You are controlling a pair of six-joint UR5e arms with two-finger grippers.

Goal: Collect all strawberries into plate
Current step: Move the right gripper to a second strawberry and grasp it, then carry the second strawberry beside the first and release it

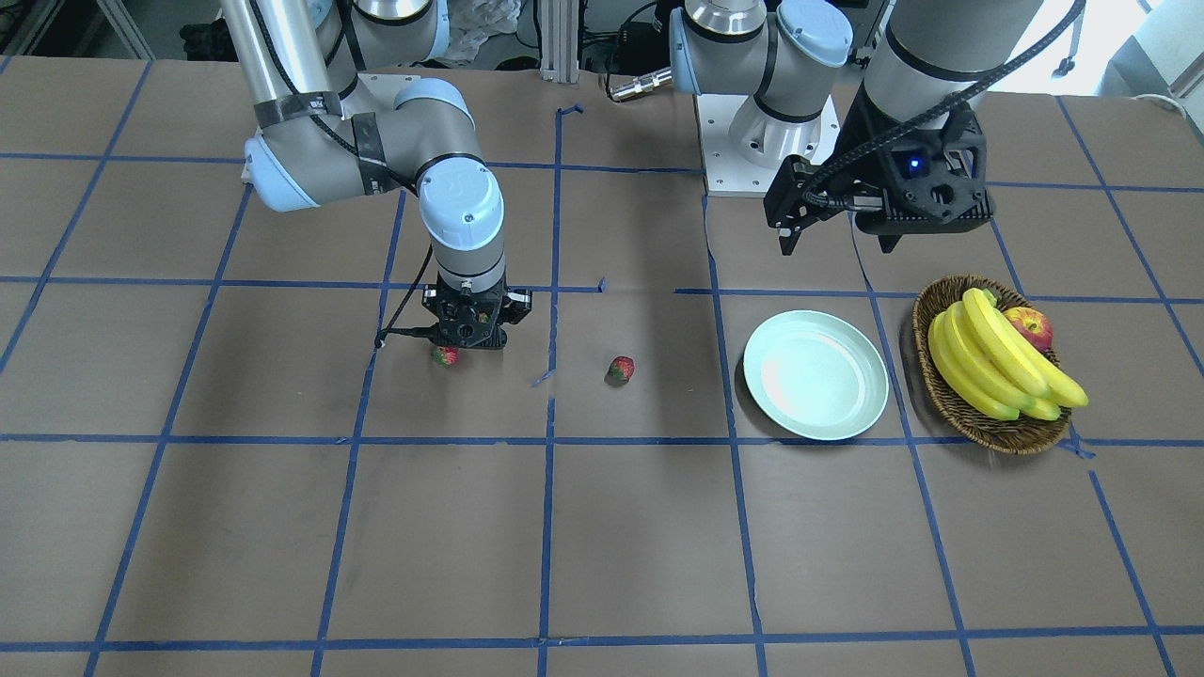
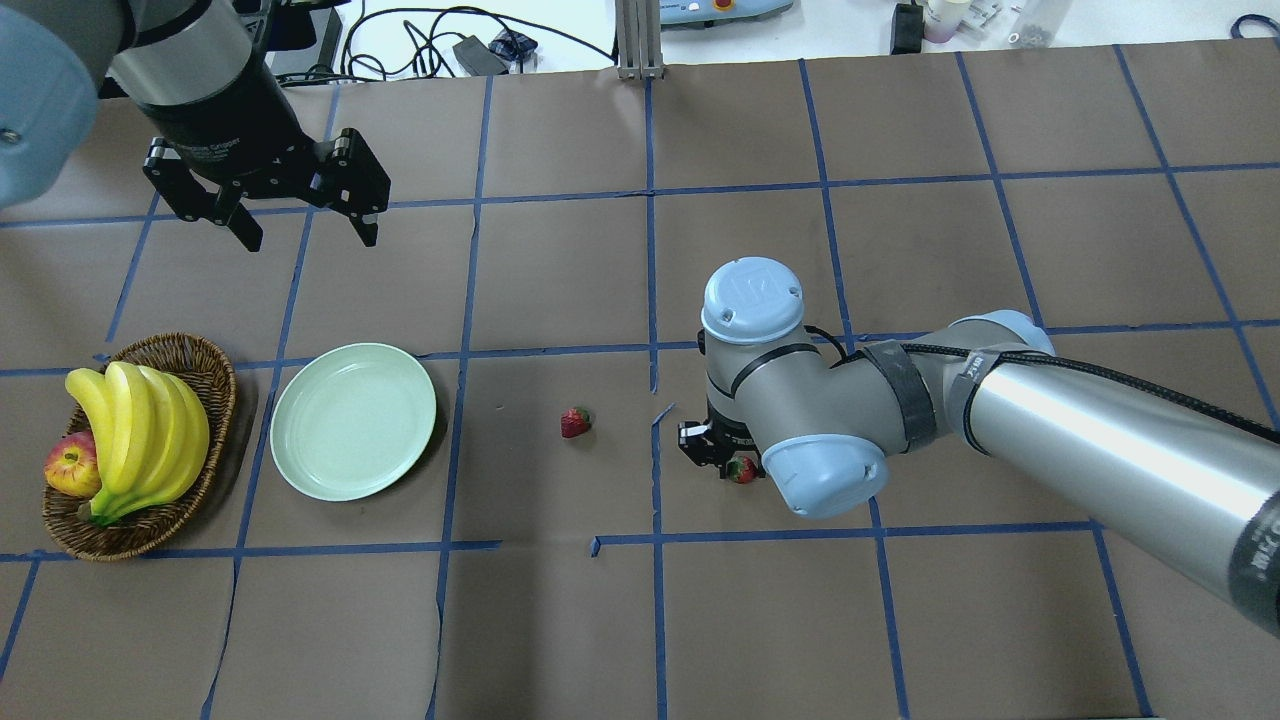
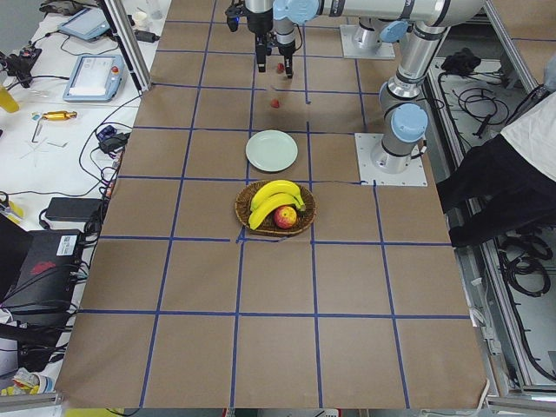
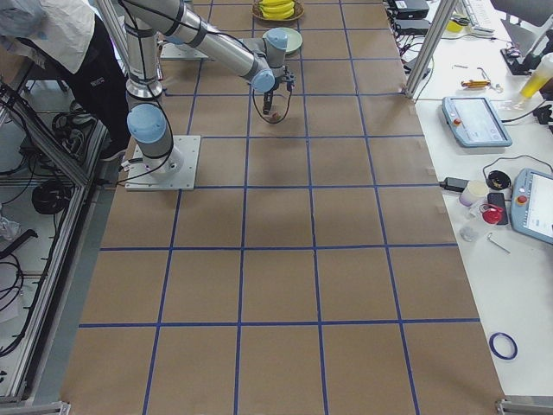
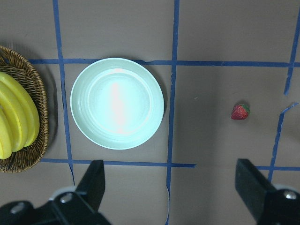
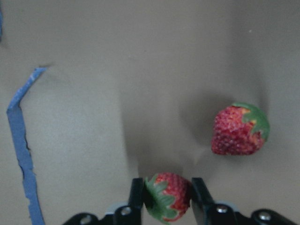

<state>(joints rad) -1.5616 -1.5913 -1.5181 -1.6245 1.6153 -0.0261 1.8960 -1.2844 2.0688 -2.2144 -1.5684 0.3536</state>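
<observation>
My right gripper (image 6: 166,186) is closing on one strawberry (image 6: 167,197), low over the table; its fingers are hidden in the overhead view. A second strawberry (image 6: 239,130) lies on the table right beside it and also shows in the front view (image 1: 445,355) and the overhead view (image 2: 741,468). A third strawberry (image 2: 575,422) lies alone between that gripper and the plate (image 2: 353,421). The pale mint plate is empty. My left gripper (image 2: 300,225) is open and empty, high above the table beyond the plate.
A brown wicker basket (image 2: 205,365) with bananas (image 2: 140,430) and a red-yellow apple (image 2: 70,468) stands just left of the plate in the overhead view. The brown table has a blue tape grid.
</observation>
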